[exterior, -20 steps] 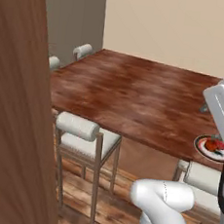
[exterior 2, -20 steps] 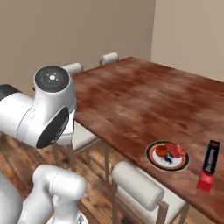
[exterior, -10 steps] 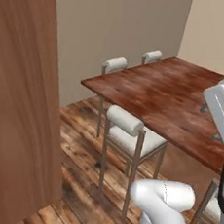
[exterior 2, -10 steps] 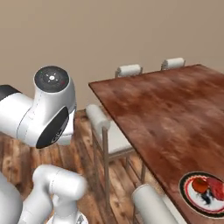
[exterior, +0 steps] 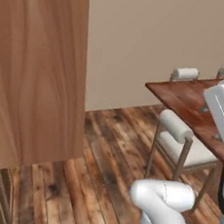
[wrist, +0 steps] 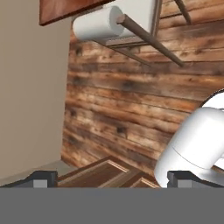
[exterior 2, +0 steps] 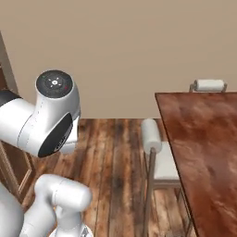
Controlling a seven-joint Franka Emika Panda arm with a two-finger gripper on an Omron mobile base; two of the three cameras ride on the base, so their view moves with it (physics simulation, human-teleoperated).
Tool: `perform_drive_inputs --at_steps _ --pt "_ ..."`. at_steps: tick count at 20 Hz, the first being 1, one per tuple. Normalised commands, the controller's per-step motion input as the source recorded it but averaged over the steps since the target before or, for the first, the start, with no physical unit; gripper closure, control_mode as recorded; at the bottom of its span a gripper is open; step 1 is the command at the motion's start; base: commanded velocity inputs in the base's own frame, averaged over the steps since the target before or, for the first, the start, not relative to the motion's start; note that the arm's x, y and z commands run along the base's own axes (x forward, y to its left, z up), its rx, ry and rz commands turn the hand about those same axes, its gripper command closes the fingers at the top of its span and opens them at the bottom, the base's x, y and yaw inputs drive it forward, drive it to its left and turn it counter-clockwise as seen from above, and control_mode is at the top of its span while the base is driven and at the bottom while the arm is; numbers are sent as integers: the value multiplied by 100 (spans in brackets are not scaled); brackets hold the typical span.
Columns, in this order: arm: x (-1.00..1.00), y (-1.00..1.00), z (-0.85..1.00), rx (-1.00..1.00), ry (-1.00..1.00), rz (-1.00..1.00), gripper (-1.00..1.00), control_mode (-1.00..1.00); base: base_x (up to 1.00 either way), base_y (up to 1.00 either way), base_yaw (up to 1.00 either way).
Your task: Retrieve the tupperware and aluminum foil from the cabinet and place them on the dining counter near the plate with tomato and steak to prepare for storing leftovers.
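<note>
Since the earlier frames the base has turned away from the worktop: plate, tomato, steak and foil carton have left both base views, and the cabinet point(exterior: 37, 72) now takes up the left part of the left base view. This shift is camera motion, not object motion.

Jaws point(wrist: 111, 177): fingertips point(wrist: 43, 177) stand at opposite edges of the hand view, wide apart, holding nothing.

Ahead of the jaws: plank floor point(wrist: 131, 105), beige wall point(wrist: 30, 96), a padded chair point(wrist: 98, 22) and a worktop edge point(wrist: 65, 11) beyond it. A panelled brown surface point(wrist: 100, 175) lies between the fingertips.

Worktop point(exterior 2: 203, 143) lies at the right of both base views, with chairs point(exterior: 180, 136) alongside. Cabinet and worktop are well apart.
</note>
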Motion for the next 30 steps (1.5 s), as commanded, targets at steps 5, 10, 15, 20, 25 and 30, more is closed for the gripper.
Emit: perform_drive_inputs --at_steps 5,10,15,20,25,30 --pt "0 0 0 0 0 0 -100 100 0 2 63" --pt "0 0 0 0 0 0 -100 100 0 0 64" --pt "0 0 0 0 0 0 -100 100 0 2 66" --pt "0 0 0 0 0 0 -100 100 0 24 65" --pt "0 0 0 0 0 0 -100 100 1 48 53" --pt "0 0 0 0 0 0 -100 100 0 55 49"
